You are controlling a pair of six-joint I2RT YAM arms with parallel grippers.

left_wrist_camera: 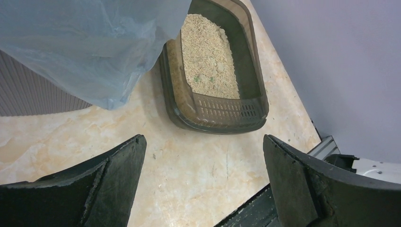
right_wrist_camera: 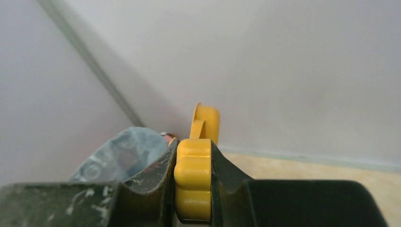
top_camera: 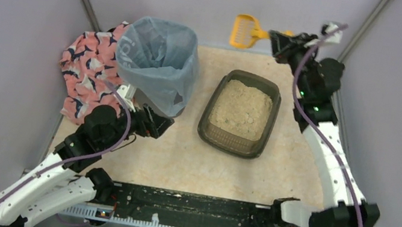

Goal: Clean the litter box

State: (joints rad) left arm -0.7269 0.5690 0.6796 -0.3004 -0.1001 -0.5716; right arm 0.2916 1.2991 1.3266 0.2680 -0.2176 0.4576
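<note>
The litter box (top_camera: 240, 112) is a shallow dark tray of beige litter in the middle of the table; in the left wrist view the litter box (left_wrist_camera: 213, 71) lies ahead of my fingers. My right gripper (top_camera: 280, 41) is raised at the back, shut on the handle of a yellow slotted scoop (top_camera: 247, 32) whose head points left toward the back wall. In the right wrist view the scoop handle (right_wrist_camera: 193, 182) is pinched between both fingers. My left gripper (top_camera: 160, 124) hovers low beside the bin, open and holding nothing (left_wrist_camera: 203, 165).
A tall bin lined with a light blue bag (top_camera: 158, 61) stands left of the litter box, the bag (left_wrist_camera: 90, 47) hanging close above my left fingers. A pink patterned cloth (top_camera: 87, 68) lies left of the bin. Grey walls enclose the table.
</note>
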